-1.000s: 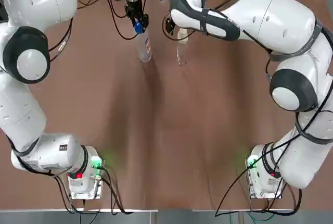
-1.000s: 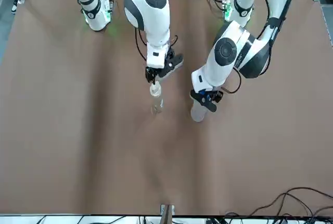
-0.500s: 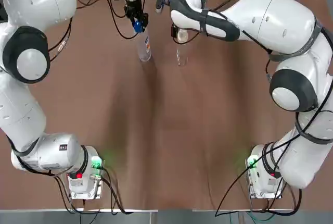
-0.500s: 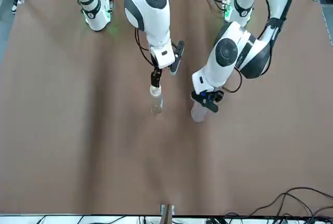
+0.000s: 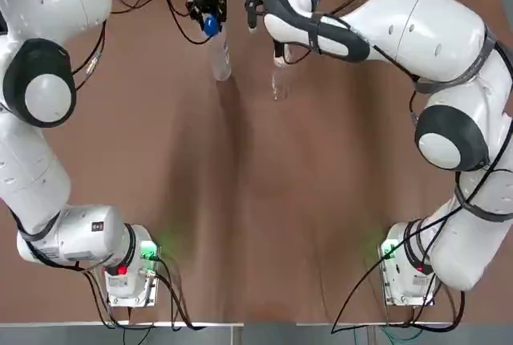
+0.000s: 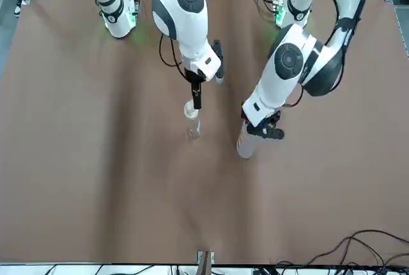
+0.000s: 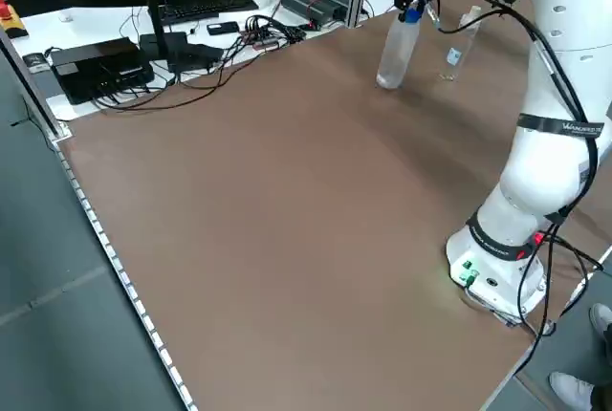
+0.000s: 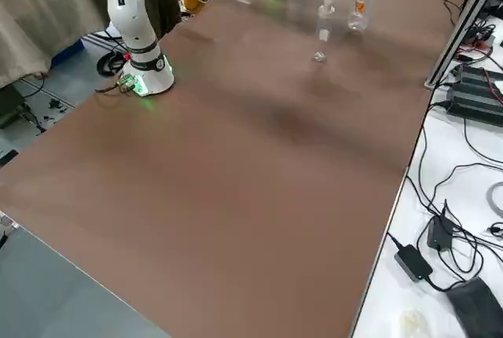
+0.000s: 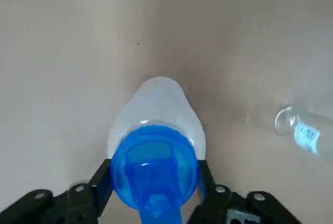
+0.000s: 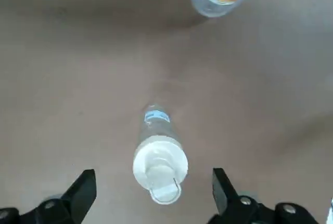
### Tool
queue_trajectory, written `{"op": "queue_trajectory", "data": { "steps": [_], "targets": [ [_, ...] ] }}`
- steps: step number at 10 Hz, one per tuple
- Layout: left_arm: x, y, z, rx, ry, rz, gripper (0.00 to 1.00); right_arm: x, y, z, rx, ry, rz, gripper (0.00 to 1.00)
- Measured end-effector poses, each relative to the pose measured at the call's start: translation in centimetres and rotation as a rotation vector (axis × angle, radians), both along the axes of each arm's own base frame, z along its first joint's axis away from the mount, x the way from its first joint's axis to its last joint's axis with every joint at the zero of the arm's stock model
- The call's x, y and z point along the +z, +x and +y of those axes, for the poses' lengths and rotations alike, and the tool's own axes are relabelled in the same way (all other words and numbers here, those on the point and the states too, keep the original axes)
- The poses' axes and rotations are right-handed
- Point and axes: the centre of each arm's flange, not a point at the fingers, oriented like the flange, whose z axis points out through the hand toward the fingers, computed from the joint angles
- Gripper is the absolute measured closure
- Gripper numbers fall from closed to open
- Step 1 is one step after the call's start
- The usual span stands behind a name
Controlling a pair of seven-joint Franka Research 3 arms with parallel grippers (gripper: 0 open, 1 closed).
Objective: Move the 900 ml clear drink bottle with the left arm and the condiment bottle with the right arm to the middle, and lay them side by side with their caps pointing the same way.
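The left gripper (image 9: 154, 184) is clenched on the blue cap (image 9: 154, 161) of the clear drink bottle (image 5: 219, 58), with its fingers (image 9: 100, 185) pressed against the cap from either side. The bottle hangs below the cap with its labelled body angled down toward the brown surface (image 5: 256, 200). It seems to lean a little rather than stand straight, and I cannot tell whether its base is touching the surface. It is in the far part of the surface, well away from the arm bases and just to the robot's left of the midline. The right gripper (image 10: 153, 174) hovers released above the condiment bottle (image 6: 190, 120). Its two fingers (image 10: 86, 187) are spread wide on either side of the white cap (image 10: 160, 168) and touch neither the cap nor the body. The condiment bottle stands upright on the surface, a slim clear one with a small blue label. It is near the drink bottle, on that bottle's right as the robot sees it, with a strip of bare surface between them.
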Motion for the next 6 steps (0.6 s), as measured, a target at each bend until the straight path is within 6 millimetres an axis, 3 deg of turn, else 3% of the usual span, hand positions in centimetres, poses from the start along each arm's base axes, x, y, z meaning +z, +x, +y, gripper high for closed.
{"op": "queue_trajectory", "data": {
  "steps": [3,6],
  "targets": [
    [0.2,0.1,0.0,0.319,-0.001,0.01,0.32,-1.4,1.5,-1.4,0.109,-0.031,0.02,0.03],
    [0.2,0.1,-0.1,0.684,0.0,0.026,0.32,-3.5,1.4,-0.9,0.129,-0.049,0.045,0.06]
  ]
}}
